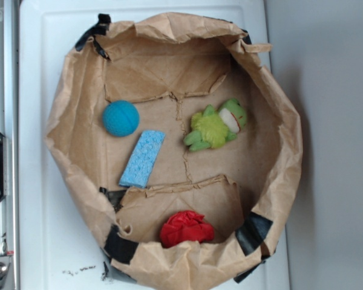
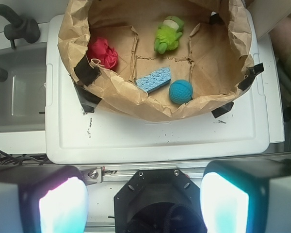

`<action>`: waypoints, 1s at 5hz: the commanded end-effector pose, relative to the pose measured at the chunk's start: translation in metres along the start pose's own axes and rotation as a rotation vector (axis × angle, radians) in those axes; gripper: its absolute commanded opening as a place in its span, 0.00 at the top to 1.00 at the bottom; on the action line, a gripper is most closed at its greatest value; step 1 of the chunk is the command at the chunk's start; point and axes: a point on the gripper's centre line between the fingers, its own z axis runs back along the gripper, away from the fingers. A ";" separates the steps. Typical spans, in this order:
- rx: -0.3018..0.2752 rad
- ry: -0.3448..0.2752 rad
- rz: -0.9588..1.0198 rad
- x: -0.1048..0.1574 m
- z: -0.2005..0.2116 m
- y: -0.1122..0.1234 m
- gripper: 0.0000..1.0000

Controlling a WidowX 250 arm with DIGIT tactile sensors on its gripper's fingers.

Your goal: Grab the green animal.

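Nearest the lens in the wrist view: gripper (image 2: 143, 204) with its two pale, glowing fingers (image 2: 63, 206) spread wide apart, nothing between them, poised high and well short of the work. Just ahead and below, a metal rail, then the bare white tray top (image 2: 150, 138); off to the left, a grey sink basin (image 2: 14, 94). Farther ahead, the crumpled brown paper bag (image 2: 116, 92), rolled down into a shallow nest with black tape at its rim. Inside its near wall, ahead and slightly right, a teal textured ball (image 2: 180, 91); beside it to the left, a light blue sponge (image 2: 153, 79). Farther and to the left, a red cloth lump (image 2: 103, 52) against the wall. Farthest in, almost straight ahead and a touch right of the gripper's centre line, the green plush frog (image 2: 168, 34), lying free on the bag floor, touching nothing else, well apart from sponge and ball. Long axis roughly fore-and-aft, head at the far end, tipped slightly right. Likely call: forward and down past the bag's near wall, over the sponge and ball.
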 end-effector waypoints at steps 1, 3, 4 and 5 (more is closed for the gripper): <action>0.000 0.000 0.000 0.000 0.000 0.000 0.00; -0.028 -0.077 0.121 0.097 -0.027 -0.005 0.00; -0.028 -0.077 0.121 0.097 -0.027 -0.005 0.00; -0.028 -0.077 0.121 0.097 -0.027 -0.005 0.00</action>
